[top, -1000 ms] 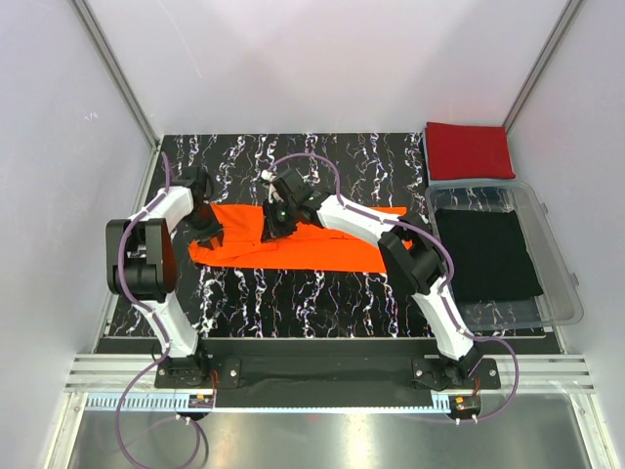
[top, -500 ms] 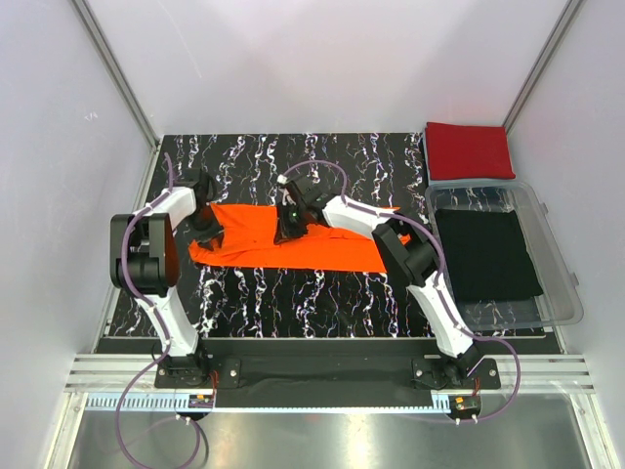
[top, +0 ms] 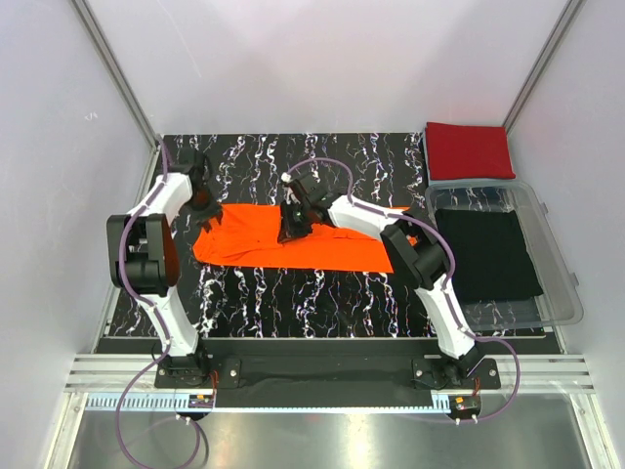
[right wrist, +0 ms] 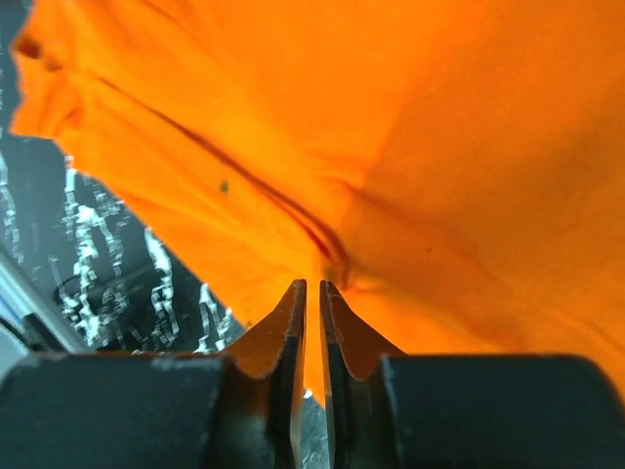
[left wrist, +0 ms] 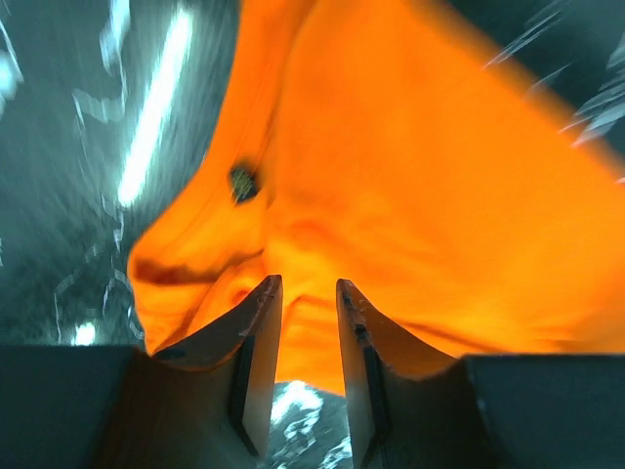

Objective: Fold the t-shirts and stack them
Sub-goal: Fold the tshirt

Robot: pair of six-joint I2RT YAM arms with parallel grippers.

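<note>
**Fig. Top view w/ both wrist views.** We see the bright orange soft-cloth t-shirt (top: 244, 239) lying as a long flattened band across the middle of the black, white-veined marble-pattern table (top: 293, 298), its long axis running left to right.

(a) L side: the left gripper (top: 202, 199) sits at the shirt's far-left corner. In the left wrist view its two dark fingers (left wrist: 256, 337) stand a narrow gap apart w/ orange cloth visible below the tips, i.e. open above the fabric. The cloth there is puckered into creases, and we can see table surface beyond the cloth's edge.

(b) Centre: the right gripper (top: 290, 228) reaches over to the middle of the shirt's width, approx. mid-length. In the right wrist view its fingers (right wrist: 283, 337) are pressed almost together on a raised ridge of orange cloth. A dark crease runs from the tips diagonally toward the upper left. Marbled table shows at lower left, beyond the shirt's hem.

(c) R side: the deep red cloth t-shirt (top: 469, 149) lies folded into a neat rectangle at the table's far-right corner, well apart from the orange one. Just nearer than it stands the clear plastic rectangular bin (top: 564, 293), w/ a flat black folded cloth (top: 486, 252) inside. The right arm is right beside the bin.
</note>
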